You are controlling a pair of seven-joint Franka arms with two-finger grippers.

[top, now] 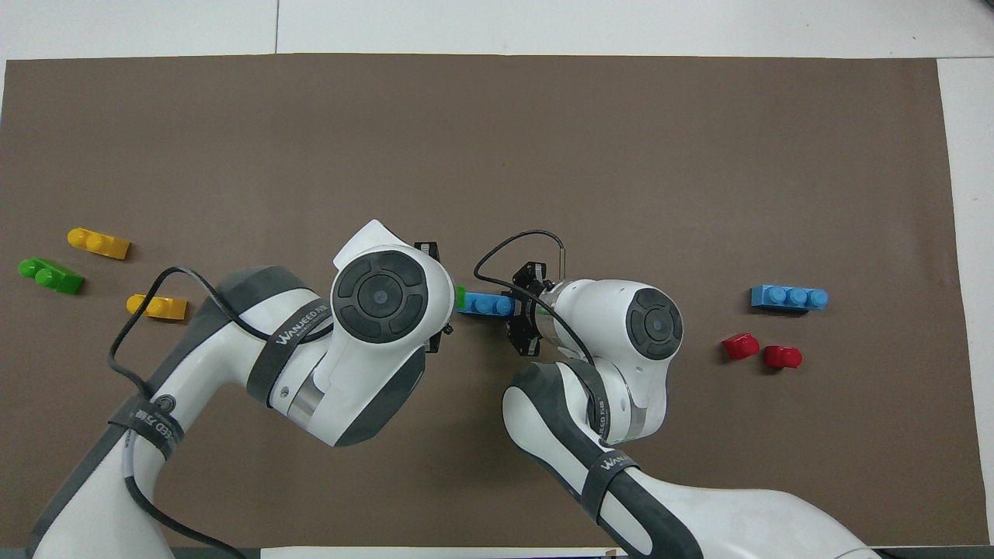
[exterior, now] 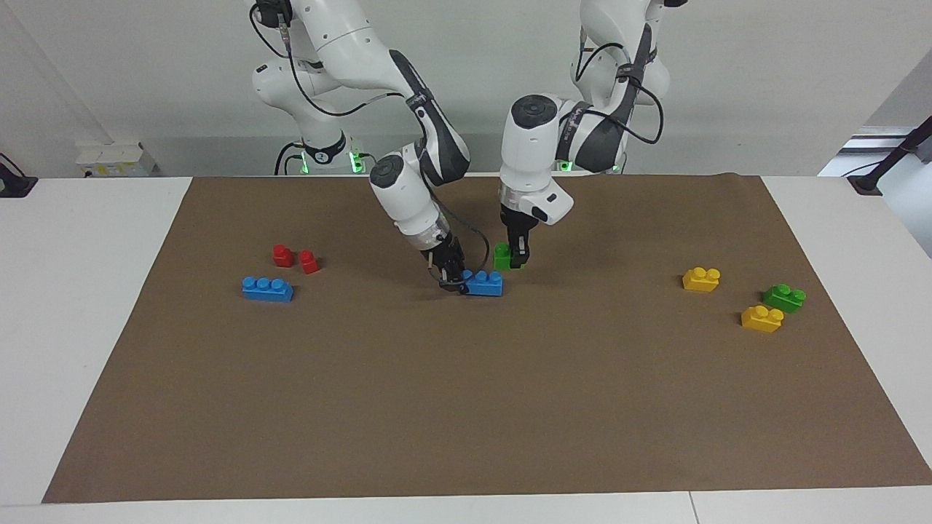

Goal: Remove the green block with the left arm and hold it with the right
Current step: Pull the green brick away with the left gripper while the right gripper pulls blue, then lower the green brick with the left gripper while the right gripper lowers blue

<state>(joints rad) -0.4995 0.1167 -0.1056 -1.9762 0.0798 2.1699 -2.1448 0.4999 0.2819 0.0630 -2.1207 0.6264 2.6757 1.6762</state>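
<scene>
My left gripper [exterior: 513, 258] is shut on the green block [exterior: 502, 256] and holds it a little above the brown mat, apart from the blue brick [exterior: 484, 283]. The block is over the mat beside that brick's end toward the left arm. In the overhead view only a sliver of the green block [top: 460, 296] shows past the left wrist. My right gripper [exterior: 457, 282] is low at the mat, shut on the other end of the blue brick [top: 485, 303], which rests on the mat.
A second green brick [exterior: 784, 297] and two yellow bricks [exterior: 701, 279] [exterior: 761, 318] lie toward the left arm's end. Another blue three-stud brick [exterior: 268, 288] and two red pieces [exterior: 282, 255] [exterior: 309, 261] lie toward the right arm's end.
</scene>
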